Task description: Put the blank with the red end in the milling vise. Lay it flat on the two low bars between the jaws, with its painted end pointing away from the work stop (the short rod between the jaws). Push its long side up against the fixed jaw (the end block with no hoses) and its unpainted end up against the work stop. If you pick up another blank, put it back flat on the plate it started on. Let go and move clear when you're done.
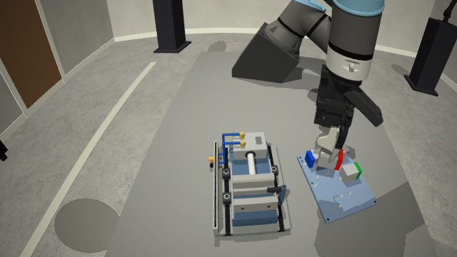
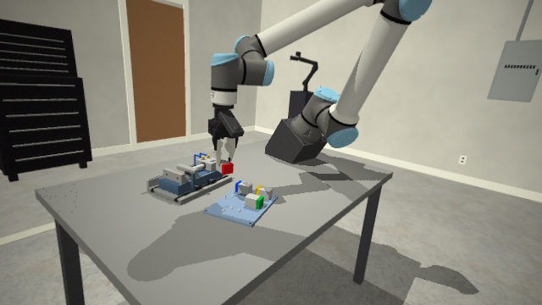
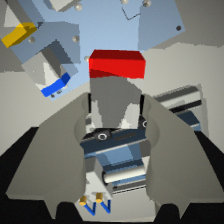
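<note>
My gripper is shut on the grey blank with the red end. The blank hangs in the air; its red end sticks out beyond the fingertips, toward the plate side in the wrist view. The milling vise stands apart from it, with no blank between its jaws. Its fixed jaw is at the hose-free end. The work stop is a short dark rod between the jaws. The low bars are hard to make out.
The blue plate bears a blue-ended blank, a green-ended blank and a yellow-ended blank. Blue hoses rise at the vise's other end.
</note>
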`<state>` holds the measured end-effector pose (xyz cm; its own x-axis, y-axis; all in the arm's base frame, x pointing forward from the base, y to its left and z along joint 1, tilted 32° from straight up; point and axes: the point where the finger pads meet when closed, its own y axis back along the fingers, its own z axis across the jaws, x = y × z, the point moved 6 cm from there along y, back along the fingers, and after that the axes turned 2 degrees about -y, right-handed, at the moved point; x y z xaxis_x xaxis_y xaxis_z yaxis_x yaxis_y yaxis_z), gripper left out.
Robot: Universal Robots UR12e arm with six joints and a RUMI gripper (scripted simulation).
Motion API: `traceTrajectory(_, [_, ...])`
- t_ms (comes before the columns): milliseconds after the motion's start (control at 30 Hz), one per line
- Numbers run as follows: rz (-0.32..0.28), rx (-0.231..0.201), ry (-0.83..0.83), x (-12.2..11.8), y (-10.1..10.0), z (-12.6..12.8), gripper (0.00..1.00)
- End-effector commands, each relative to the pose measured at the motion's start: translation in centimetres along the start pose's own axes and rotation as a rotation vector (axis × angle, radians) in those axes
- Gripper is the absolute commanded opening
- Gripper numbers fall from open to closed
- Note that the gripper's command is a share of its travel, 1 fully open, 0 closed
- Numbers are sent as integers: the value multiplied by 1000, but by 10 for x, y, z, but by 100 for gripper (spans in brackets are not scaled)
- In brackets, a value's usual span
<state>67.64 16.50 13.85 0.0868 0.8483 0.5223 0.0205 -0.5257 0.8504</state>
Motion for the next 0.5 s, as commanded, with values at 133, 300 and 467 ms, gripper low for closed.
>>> traceTrajectory(133, [-2,-5,-97,-5,3,9,0])
traceTrajectory(300, [-2,-6,-158,-7,3,12,0])
traceTrajectory(467, [-2,-5,-195,-9,3,14,0])
